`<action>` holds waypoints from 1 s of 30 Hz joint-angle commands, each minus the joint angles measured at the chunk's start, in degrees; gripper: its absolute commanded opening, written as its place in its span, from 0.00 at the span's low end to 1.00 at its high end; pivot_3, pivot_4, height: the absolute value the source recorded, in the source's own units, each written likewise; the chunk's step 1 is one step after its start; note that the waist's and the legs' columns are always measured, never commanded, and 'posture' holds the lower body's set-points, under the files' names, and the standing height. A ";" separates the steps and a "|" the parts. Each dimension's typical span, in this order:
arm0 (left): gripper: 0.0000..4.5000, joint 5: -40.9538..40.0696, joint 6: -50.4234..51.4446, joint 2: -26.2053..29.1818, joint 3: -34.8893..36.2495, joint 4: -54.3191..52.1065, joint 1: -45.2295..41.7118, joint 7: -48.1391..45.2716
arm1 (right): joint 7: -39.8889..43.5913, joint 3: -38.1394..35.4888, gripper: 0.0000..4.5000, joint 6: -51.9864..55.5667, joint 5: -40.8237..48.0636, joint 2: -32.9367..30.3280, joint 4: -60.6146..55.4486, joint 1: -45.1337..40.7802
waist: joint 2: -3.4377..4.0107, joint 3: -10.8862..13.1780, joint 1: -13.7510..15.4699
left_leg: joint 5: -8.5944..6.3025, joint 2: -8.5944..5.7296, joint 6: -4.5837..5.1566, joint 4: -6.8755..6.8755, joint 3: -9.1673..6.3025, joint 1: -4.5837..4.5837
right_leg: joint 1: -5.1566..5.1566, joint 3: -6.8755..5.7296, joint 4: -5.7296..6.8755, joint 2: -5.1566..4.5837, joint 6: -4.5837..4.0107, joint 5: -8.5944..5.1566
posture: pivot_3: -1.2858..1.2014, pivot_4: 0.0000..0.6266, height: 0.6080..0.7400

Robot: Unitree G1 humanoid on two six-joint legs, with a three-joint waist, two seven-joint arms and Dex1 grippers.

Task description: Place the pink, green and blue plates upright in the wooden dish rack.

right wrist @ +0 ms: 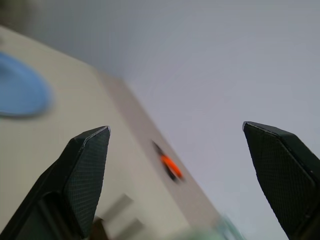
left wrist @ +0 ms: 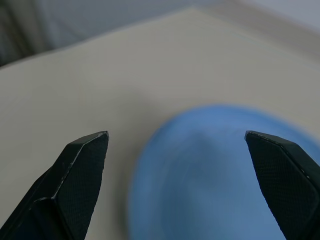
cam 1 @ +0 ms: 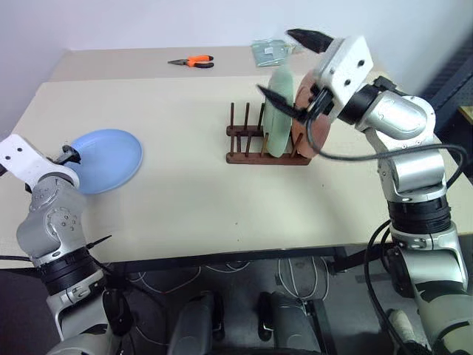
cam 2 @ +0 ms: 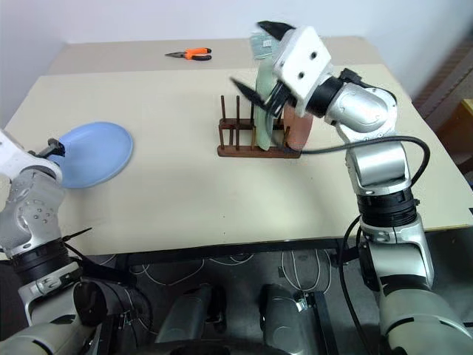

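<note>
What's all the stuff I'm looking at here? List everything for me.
table: one, beige, under everything.
wooden dish rack: one, dark brown, right of the table's middle.
green plate: one, pale green, upright in the rack.
pink plate: one, pinkish brown, upright in the rack beside the green one.
blue plate: one, light blue, flat on the table's left side.
pliers: one, orange handles, far edge.
packet: one, greenish, far edge.
left gripper: black fingers, open, facing the blue plate.
right gripper: black fingers, open, above the rack.
</note>
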 commanded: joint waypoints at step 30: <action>0.01 -14.16 10.84 -6.80 -13.16 -23.35 -15.08 -12.51 | -10.19 16.78 1.00 -16.75 -26.64 14.62 24.04 -7.94 | -0.27 0.03 -0.64 | 0.14 0.10 -0.26 -0.04 -0.11 0.20 | 0.15 0.00 0.02 0.23 -0.06 -0.03 | 0.52 0.24 1.00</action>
